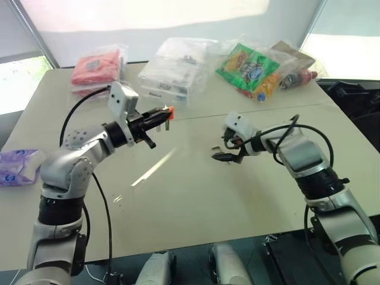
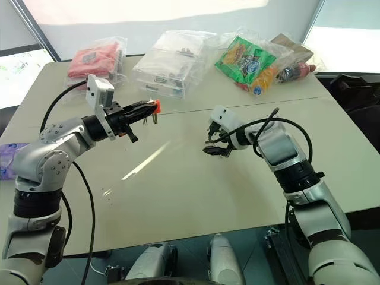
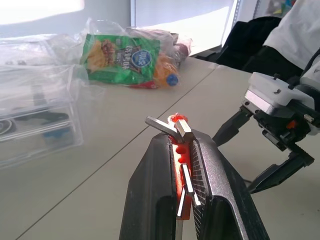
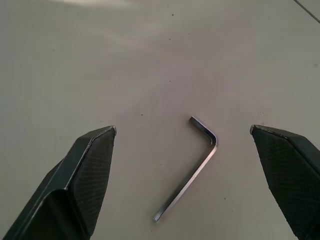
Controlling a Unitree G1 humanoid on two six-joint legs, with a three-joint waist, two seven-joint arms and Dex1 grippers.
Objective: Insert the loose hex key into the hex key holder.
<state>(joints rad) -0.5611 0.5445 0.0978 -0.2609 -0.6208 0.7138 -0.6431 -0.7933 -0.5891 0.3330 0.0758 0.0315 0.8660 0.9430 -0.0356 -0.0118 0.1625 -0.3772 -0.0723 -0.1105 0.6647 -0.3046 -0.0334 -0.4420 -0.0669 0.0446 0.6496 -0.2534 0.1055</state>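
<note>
Right wrist view, loose hex key (image 4: 192,172) unmarked, green snack bag (image 3: 122,59) lettering unreadable

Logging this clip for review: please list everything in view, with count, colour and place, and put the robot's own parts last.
Table: one, pale beige, under everything.
Loose hex key: one, grey metal, L-shaped, flat on the table between the right gripper's fingers.
Hex key holder: one, orange-red with metal keys, clamped in the left gripper.
Red packet: one, in clear wrap, far left of the table.
Clear plastic boxes: a bagged stack, far middle.
Green snack bag: one, far right.
Bottle: one, reddish, in a bag beside the snack bag.
Purple-and-white packet: one, left table edge.
Left gripper: black, shut on the holder, above the table.
Right gripper: black, open, over the key.
</note>
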